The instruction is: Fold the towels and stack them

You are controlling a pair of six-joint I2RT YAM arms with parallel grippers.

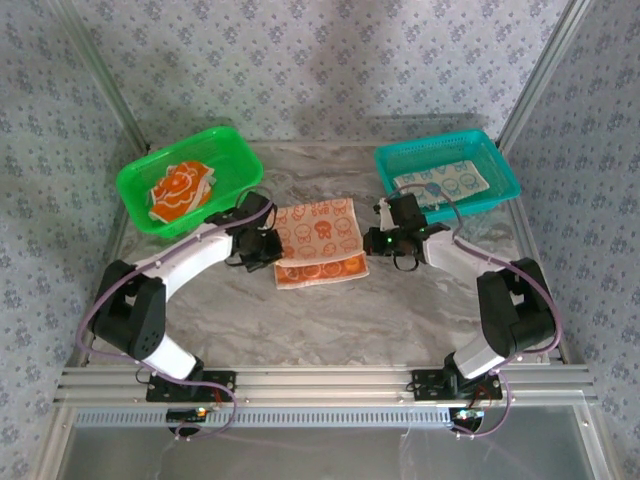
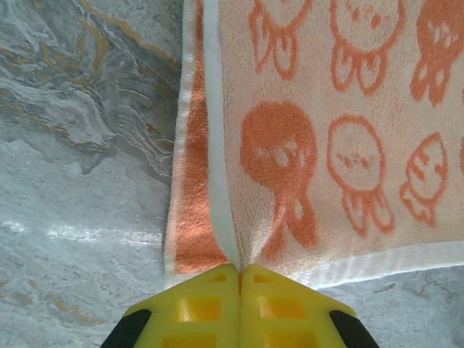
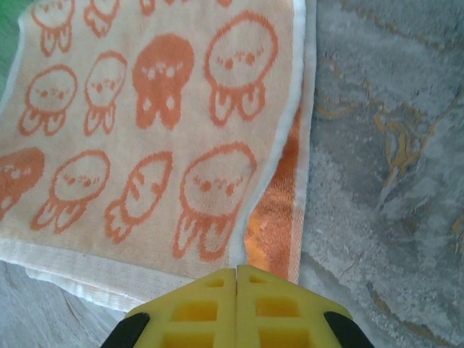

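Observation:
A bunny-print towel (image 1: 318, 243) lies half folded in the middle of the table, its pale top layer over the orange underside. My left gripper (image 1: 268, 246) is at its left edge. In the left wrist view the yellow jaws (image 2: 239, 270) are shut on the white hem of the towel (image 2: 326, 145), which tents up into them. At the towel's right edge, my right gripper (image 1: 374, 240) is also shut; in the right wrist view its jaws (image 3: 236, 270) pinch the top layer's hem (image 3: 145, 145). A folded orange-and-white towel (image 1: 180, 190) lies in the green basket. A cream towel with teal figures (image 1: 445, 182) lies in the teal basket.
The green basket (image 1: 232, 138) stands at the back left and the teal basket (image 1: 500, 165) at the back right. Grey marble tabletop (image 1: 320, 320) stretches between the towel and the arm bases. Patterned walls and metal posts enclose the table.

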